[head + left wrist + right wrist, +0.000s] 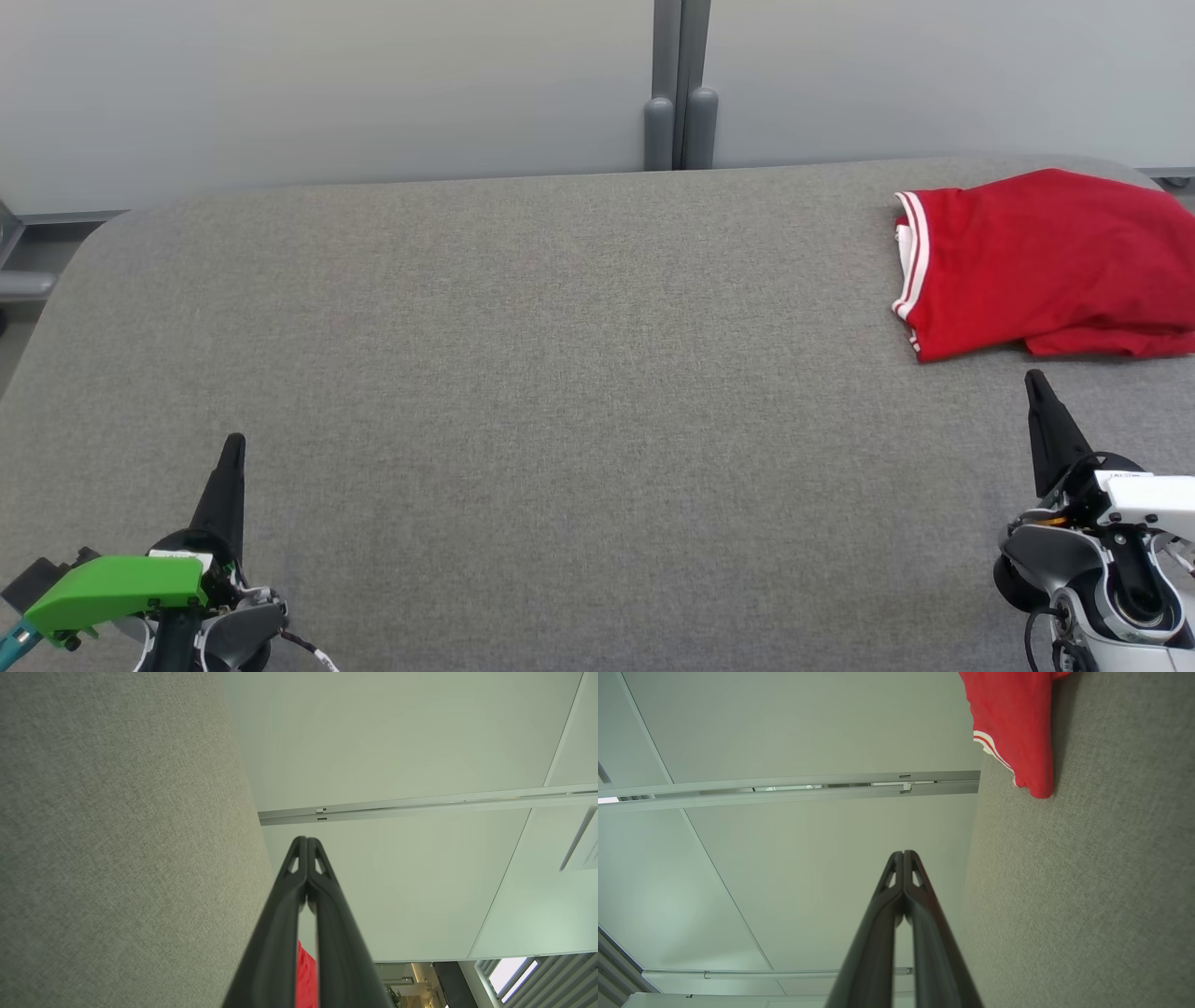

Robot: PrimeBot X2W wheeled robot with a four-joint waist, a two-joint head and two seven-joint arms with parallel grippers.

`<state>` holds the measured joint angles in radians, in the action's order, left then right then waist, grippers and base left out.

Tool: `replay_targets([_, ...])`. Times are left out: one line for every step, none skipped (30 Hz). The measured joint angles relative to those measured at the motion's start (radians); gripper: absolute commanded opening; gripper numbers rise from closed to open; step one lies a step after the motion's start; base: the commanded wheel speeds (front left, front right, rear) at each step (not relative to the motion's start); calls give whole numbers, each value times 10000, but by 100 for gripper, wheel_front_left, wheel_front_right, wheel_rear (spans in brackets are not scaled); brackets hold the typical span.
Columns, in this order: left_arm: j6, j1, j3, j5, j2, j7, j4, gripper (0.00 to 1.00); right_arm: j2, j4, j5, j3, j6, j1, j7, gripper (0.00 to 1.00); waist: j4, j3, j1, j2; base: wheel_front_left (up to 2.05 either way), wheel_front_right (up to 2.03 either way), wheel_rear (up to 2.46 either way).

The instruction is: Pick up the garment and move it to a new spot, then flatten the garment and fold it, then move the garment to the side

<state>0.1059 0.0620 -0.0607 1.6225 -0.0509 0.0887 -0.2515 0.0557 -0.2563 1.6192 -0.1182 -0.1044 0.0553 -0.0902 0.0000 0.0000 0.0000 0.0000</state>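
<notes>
A red garment (pixel 1046 261) with white-striped trim lies folded at the far right of the grey fabric table (pixel 560 373). It also appears at the top of the right wrist view as the garment (pixel 1013 723), and a red sliver of the garment (pixel 306 980) peeks between the fingers in the left wrist view. My left gripper (pixel 234 441) rests shut at the lower left, far from the cloth. My right gripper (pixel 1033 378) is shut at the lower right, its tip just short of the garment's near edge. Nothing is held; both grippers show shut tips: left gripper (pixel 307 839), right gripper (pixel 904 853).
Pale wall panels with a grey post (pixel 680 112) stand behind the table's far edge. The table's rounded corners fall away at the far left and far right. Broad bare fabric stretches across the table's middle and left.
</notes>
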Motion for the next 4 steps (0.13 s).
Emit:
replay_targets([0,0,0,0,0,0,0,0,0,0,0,0,0,0,0,0,0,0,0,0,0,0,0])
replay_targets([0,0,0,0,0,0,0,0,0,0,0,0,0,0,0,0,0,0,0,0,0,0,0])
replay_targets([0,0,0,0,0,0,0,0,-2,0,0,0,0,0,0,0,0,0,0,0,0,0,0])
replay_targets([0,0,0,0,0,0,0,0,-2,0,0,0,0,0,0,0,0,0,0,0,0,0,0])
